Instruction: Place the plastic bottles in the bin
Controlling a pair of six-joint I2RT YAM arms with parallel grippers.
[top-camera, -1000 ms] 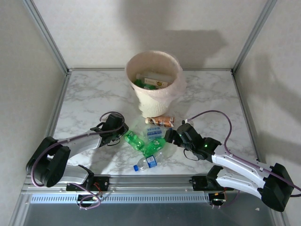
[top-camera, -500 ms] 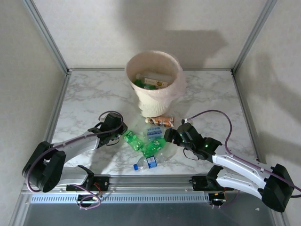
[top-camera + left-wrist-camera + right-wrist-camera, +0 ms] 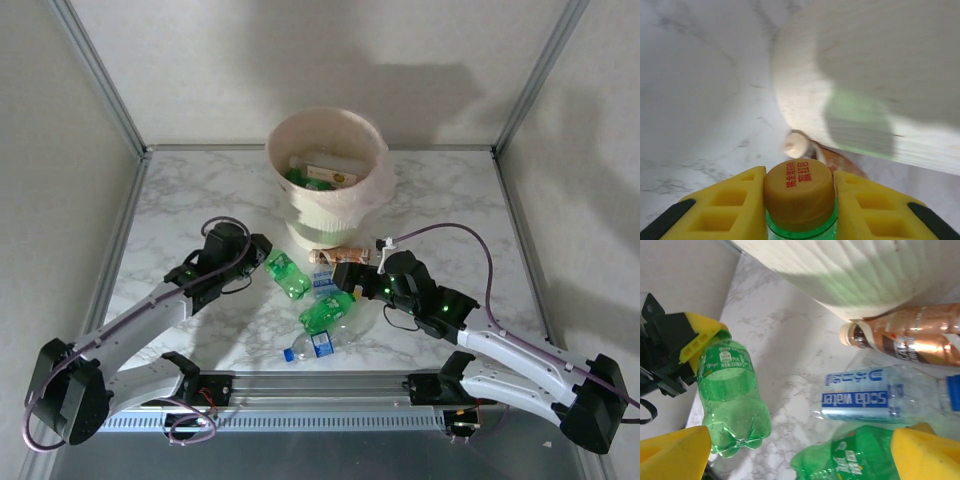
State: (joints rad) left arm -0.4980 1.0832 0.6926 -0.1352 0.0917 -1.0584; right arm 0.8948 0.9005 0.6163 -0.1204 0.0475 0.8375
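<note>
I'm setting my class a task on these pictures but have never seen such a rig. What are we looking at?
Two robot arms stand at a marble table, each ending in a two-finger gripper. One picture looks down from above; the other two come from cameras on the wrists. The left gripper is shut on a green bottle, at its yellow cap. The right gripper is open over a second green bottle. A soda water bottle, a copper-brown bottle and a small clear bottle also lie near the cream bin.
</note>
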